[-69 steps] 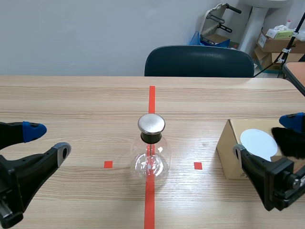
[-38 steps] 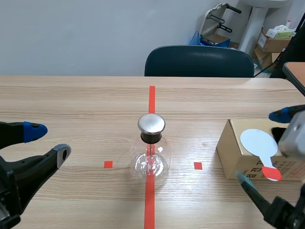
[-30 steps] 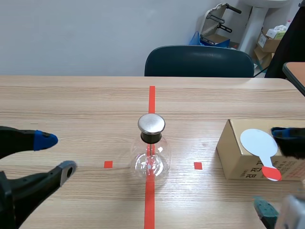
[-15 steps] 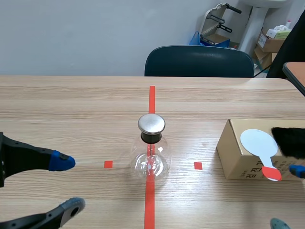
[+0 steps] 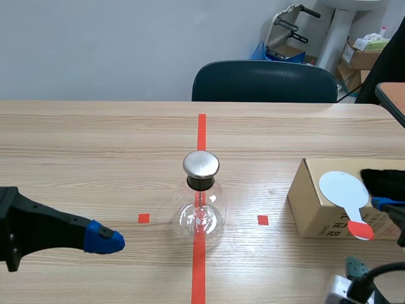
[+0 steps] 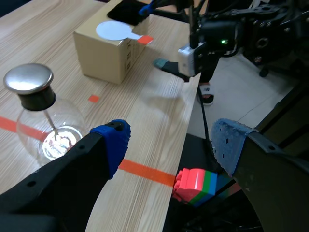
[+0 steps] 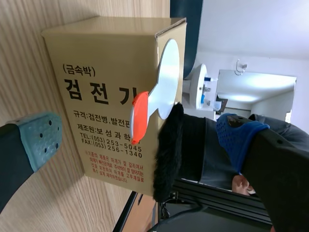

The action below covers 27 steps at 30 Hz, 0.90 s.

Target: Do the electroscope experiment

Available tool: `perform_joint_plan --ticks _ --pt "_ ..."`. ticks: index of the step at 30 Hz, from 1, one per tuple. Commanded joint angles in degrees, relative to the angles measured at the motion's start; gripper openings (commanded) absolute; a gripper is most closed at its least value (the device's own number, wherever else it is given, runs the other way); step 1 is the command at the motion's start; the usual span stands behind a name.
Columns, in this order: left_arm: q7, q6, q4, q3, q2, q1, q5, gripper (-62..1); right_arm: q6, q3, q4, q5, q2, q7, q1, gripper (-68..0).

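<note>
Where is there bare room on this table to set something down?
Bare wood runs behind the flask, toward the chair, and between flask and cardboard box. The box top is crowded: a white paddle and black fur lie there.

Left hand [image 6: 169, 145]: two thick black fingers, smooth, tapering toward the tips.
Left pads [image 6: 112, 139]: one bright blue, one grey-blue with small dots.
Right hand [image 7: 140, 140]: the same thick black fingers.
Right pads [image 7: 42, 139]: one teal, one blue, both dotted.
Right arm [image 6: 251, 34]: black housing with a white block [image 6: 193, 55], a green light [image 6: 223, 42] and thin black cables [image 6: 202, 116].
</note>
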Motion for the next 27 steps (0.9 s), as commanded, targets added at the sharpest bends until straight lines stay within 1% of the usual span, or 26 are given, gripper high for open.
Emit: perform_joint_plan --ticks 1,4,9,16,20,27 --pt "-0.7 -0.1 1.7 0.5 0.5 0.0 -0.6 -22.2 -0.5 -0.5 -0.4 -0.3 0.6 -0.7 1.4 0.4" --pt "-0.7 -0.1 1.7 0.6 0.6 0.0 -0.9 -22.2 -0.5 -1.6 -2.2 -0.7 0.6 -1.2 3.6 0.4" --pt "-0.7 -0.1 1.7 0.6 0.6 0.0 -2.8 -22.2 -0.4 -2.4 -4.2 -0.9 0.3 -1.2 6.2 0.4" --pt "-0.6 -0.1 1.7 0.6 0.6 0.0 -2.8 -22.2 -0.6 -2.2 -4.2 -1.0 0.0 -1.4 6.6 0.4" --pt "-0.6 0.0 1.7 0.6 0.6 0.0 -2.8 -22.2 -2.0 -2.2 -4.2 -1.0 0.0 -1.3 6.6 0.4" --pt "-0.5 0.1 1.7 0.5 0.6 0.0 -2.8 -22.2 -2.0 -2.2 -4.2 -1.1 0.0 -1.6 6.6 -0.3"
